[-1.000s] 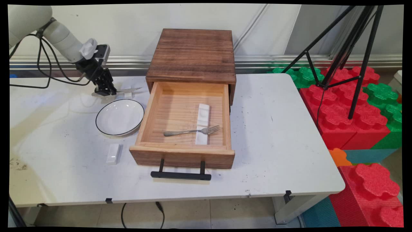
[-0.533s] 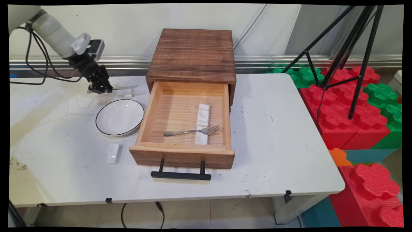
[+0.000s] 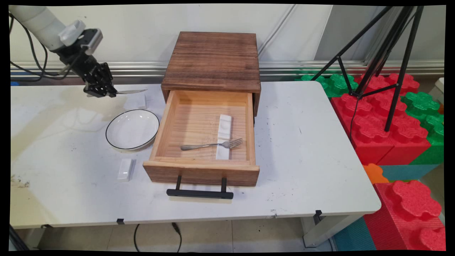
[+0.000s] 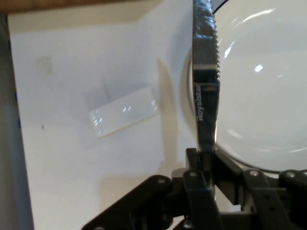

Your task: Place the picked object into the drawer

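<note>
My gripper is shut on the handle of a metal knife, held above the table at the far left, blade pointing right toward the wooden drawer box. In the hand view the serrated knife runs up from my gripper, its blade over the rim of the white plate. A small white rest lies on the table below and to the left of the blade. In the main view that rest sits just behind the black-rimmed plate.
The open drawer holds a fork lying across a long white rest. Another white rest lies near the drawer's front left corner. A black tripod and foam blocks stand off the table's right.
The gripper has risen and moved left with the knife, lifting it off the small white rest behind the plate. Nothing else has moved.
</note>
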You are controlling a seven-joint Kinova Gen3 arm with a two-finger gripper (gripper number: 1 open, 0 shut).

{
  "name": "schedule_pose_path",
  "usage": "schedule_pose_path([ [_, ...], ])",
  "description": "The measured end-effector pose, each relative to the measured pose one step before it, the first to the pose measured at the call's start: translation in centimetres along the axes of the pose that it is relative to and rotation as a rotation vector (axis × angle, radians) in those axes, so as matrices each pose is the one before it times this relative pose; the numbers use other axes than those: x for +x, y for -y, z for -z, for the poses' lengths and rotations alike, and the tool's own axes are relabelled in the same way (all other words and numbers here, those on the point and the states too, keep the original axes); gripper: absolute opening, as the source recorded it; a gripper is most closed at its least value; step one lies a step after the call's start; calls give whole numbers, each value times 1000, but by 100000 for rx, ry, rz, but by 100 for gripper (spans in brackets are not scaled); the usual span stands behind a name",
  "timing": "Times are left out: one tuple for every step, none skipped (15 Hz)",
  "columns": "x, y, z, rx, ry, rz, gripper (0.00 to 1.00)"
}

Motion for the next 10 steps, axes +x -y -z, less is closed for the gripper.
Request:
schedule_pose_path([
  [290, -242, 448, -407, -711, -540, 0],
  [540, -400, 634, -596, -1375, -581, 0],
  [694, -495, 675, -628, -1755, -481, 0],
  [821, -497, 592, -571, -1840, -415, 0],
  [828, -399, 420, -452, -1762, -395, 0],
  [960, -492, 430, -415, -2042, -250, 0],
  [1007, -483, 321, -344, -2045, -249, 0],
  [870, -427, 156, -256, -1663, -34, 0],
  [588, -277, 59, -172, -1035, -64, 0],
  [911, -426, -32, -358, -1588, 88, 0],
])
